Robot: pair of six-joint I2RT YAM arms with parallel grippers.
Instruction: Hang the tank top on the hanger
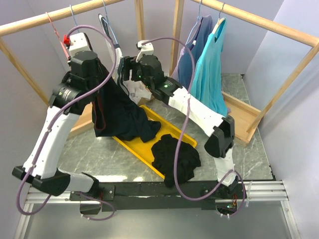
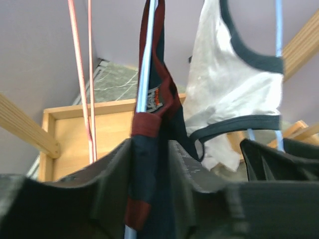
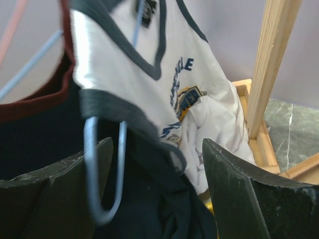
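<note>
- Tank top (image 1: 122, 109) hangs high at the left of the wooden rack (image 1: 50, 20). Its navy body drops in a long fold, and its lower end rests on the yellow tray (image 1: 174, 130) on the table (image 1: 234, 149).
- Furthest left in the left wrist view, the pink-red hanger (image 2: 79, 74) hangs bare, just beside the work.
- The left claw (image 2: 149, 149) has a maroon-trimmed strap and the light-blue wire of the hanger (image 2: 147, 59) between its fingers (image 2: 112, 174). The pads sit right against the cloth, but they are already easing open.
- The strap runs along the hanger wire, so at least one shoulder looks threaded.
- The other shoulder is hidden, so it cannot be told whether it is seated.
- Next to the right, a white tank top (image 2: 234, 84) with dark trim hangs close against the navy one.
- The right claw (image 3: 157, 164) is released, its fingers spread wide around dark cloth and a loop of blue wire, grasping nothing.
- Further right, a black garment (image 1: 174, 159) lies heaped on the tray's near end, and blue shirts (image 1: 197, 59) hang on the far rail.
- Judged from this, the hanging is mostly done. What is left is to check the second strap, let go and draw both arms clear.
</note>
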